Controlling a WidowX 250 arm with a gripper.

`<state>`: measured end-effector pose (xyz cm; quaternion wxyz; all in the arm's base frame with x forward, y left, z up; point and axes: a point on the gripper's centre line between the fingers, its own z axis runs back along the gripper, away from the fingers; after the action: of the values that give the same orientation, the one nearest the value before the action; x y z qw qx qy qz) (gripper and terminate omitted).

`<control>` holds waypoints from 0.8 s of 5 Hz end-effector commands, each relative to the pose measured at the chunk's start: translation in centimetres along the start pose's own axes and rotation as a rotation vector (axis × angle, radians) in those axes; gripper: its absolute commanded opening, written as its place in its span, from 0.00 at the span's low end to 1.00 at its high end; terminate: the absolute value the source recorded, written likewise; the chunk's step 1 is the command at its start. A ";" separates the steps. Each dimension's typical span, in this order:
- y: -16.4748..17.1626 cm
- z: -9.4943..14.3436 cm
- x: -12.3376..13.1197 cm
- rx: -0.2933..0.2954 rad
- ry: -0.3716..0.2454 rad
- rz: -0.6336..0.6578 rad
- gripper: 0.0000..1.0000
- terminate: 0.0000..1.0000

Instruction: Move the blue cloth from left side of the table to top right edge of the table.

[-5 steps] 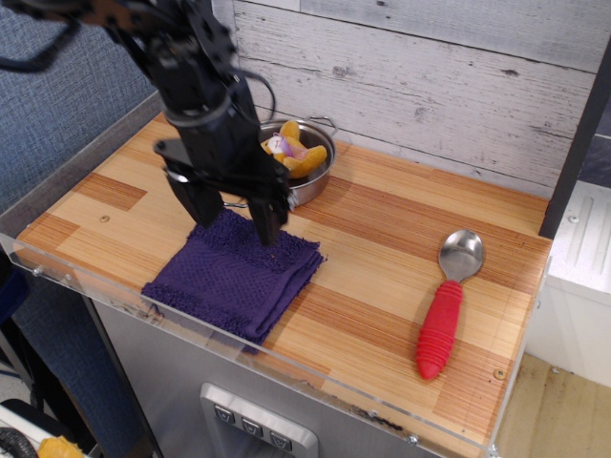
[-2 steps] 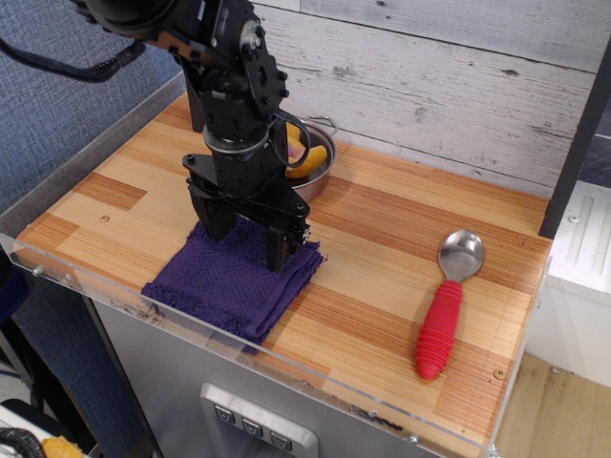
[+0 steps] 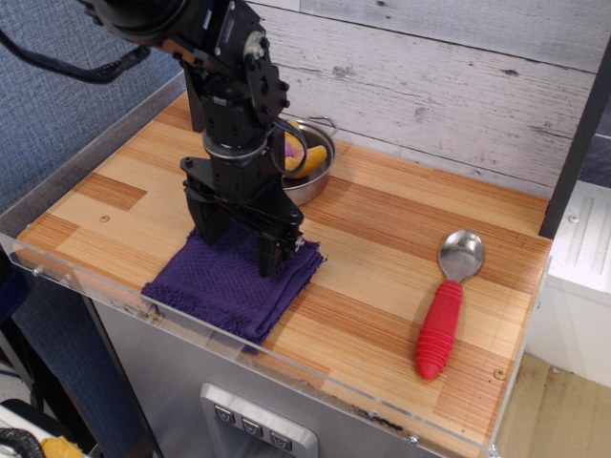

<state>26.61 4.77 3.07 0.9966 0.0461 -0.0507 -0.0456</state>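
Observation:
The blue cloth (image 3: 218, 286) lies folded on the front left of the wooden table (image 3: 382, 239), one corner hanging a little over the front rim. My gripper (image 3: 239, 243) points straight down over the cloth's back right part. Its two black fingers (image 3: 270, 256) are spread apart and their tips press into the cloth. Nothing is clamped between them. The arm hides the cloth's far edge.
A small steel pan (image 3: 317, 164) holding orange and purple toy food stands just behind the gripper. A spoon with a red handle (image 3: 441, 324) lies at the right. A clear acrylic rim (image 3: 286, 367) runs along the front edge. A plank wall rises behind the table.
The gripper has come down from just above the cloth's back edge until its fingertips sink into the cloth. The fingers have stayed spread apart. The cloth has not shifted.

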 end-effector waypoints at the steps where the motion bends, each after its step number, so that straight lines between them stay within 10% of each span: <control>1: 0.9 -0.1 0.3 0.021 0.010 -0.003 1.00 0.00; 4: 0.5 -0.9 0.2 -0.010 0.044 -0.010 1.00 0.00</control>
<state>26.63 5.02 1.86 0.9978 0.0403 -0.0193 -0.0487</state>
